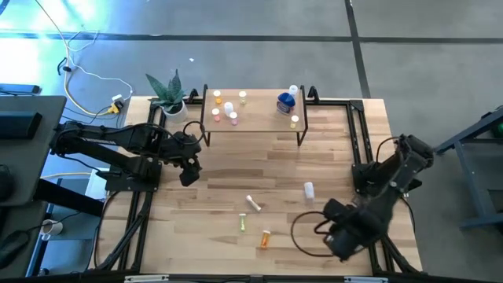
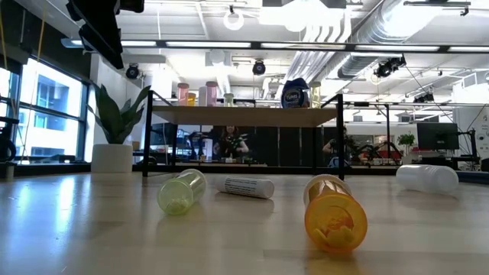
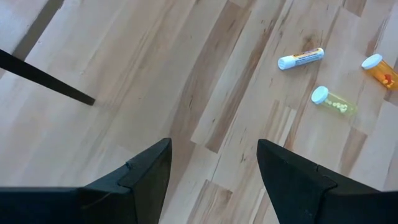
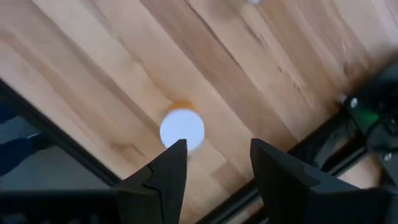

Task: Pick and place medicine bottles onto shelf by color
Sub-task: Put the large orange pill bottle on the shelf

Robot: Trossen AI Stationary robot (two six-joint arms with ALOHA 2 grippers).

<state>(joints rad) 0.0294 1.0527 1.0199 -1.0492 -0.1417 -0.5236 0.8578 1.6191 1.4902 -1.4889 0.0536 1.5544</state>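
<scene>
The shelf [image 1: 253, 119] stands at the table's far side and carries several small bottles [image 1: 229, 108] and the larger blue one [image 1: 286, 102]. Four bottles lie on their sides on the table: a white one [image 1: 309, 189], a white tube [image 1: 253, 203], a yellow-green one [image 1: 243, 224] and an orange one [image 1: 266, 238]. My left gripper [image 1: 189, 174] hovers open near the shelf's left front leg [image 3: 50, 82], left of the lying bottles. My right gripper [image 1: 336, 236] is open at the near right, and an upright bottle's white cap [image 4: 182, 128] shows beyond its fingers. Neither gripper touches anything.
A potted plant [image 1: 169, 96] stands at the table's far left corner beside the shelf. Black frame rails [image 1: 363, 141] run along the table's left and right sides. Bare wood [image 1: 212, 189] lies between the shelf and the lying bottles. People show in the room behind [image 2: 229, 141].
</scene>
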